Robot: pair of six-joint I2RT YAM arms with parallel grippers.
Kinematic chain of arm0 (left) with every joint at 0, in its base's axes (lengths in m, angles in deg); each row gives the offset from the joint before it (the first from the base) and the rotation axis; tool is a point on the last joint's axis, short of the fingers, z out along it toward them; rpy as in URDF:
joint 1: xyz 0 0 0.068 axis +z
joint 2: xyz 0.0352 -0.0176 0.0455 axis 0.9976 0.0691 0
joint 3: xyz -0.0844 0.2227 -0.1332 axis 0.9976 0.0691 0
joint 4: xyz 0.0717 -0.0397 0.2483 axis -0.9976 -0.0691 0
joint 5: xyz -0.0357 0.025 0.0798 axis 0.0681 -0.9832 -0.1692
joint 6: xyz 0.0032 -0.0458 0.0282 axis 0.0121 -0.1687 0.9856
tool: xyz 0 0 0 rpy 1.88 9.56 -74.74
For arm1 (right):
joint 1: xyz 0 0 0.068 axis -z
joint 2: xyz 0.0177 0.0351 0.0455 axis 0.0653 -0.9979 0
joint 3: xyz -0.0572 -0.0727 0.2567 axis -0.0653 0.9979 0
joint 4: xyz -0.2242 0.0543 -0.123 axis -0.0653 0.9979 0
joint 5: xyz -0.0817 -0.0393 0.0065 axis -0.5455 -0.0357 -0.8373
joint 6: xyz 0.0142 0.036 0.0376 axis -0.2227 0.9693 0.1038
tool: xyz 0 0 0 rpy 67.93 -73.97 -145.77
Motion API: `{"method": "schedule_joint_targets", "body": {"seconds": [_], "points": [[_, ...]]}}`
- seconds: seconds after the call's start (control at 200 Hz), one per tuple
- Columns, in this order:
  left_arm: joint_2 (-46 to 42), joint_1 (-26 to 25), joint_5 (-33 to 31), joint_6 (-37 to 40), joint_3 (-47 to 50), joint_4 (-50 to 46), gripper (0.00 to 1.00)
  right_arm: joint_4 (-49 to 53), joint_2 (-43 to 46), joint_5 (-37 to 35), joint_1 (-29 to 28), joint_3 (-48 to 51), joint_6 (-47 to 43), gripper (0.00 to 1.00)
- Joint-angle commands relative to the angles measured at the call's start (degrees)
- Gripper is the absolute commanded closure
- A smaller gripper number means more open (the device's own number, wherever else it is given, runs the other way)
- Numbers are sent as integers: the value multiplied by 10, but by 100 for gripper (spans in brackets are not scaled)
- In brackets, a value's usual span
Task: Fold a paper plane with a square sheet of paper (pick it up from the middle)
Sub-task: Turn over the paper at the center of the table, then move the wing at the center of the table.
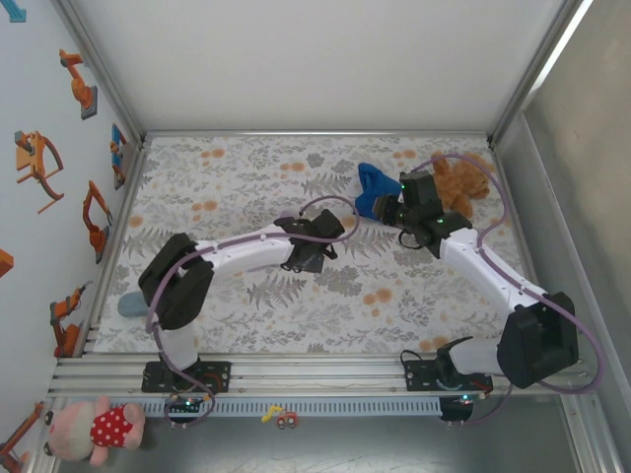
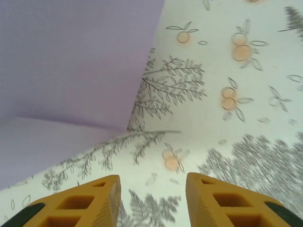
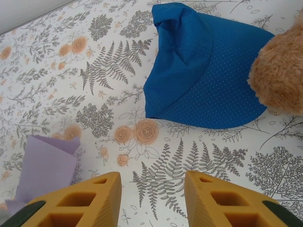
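Square sheet of paper (image 2: pixel 71 61): lavender, creased, near middle of table (image 1: pixel 246 315). Ahead-left of left gripper (image 2: pixel 151 183), untouched. Low-left of right gripper (image 3: pixel 151 183). Both claws parted, empty. Left arm judged nearer.

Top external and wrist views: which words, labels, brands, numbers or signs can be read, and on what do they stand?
None can be read. The orange stickers on the left wall are pictures without words. The blue cloth, the lavender paper and the flowered table cover bear no writing.
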Motion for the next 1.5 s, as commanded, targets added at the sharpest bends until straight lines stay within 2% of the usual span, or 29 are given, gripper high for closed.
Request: {"method": "schedule_joint_targets", "body": {"seconds": [0.0,0.205,0.396,0.556,0.646,1.077,1.262,1.497], "points": [[-65,11,52,-31,39,33,53,-1,-10,-5,4,4,15,60],[-117,86,96,-33,108,90,46,-46,-33,54,4,19,42,58],[-97,145,114,-15,115,111,41,-96,-38,93,3,50,70,47],[-63,188,143,-14,111,123,37,-105,-48,113,2,56,81,46],[-49,198,167,-15,111,138,37,-109,-52,121,2,61,87,47],[-10,221,195,-61,141,178,38,-143,-88,157,-34,76,140,51],[-20,228,223,-101,182,210,40,-177,-119,171,-70,83,195,53],[-43,242,285,-148,238,269,46,-210,-187,161,-151,68,264,55]]}}
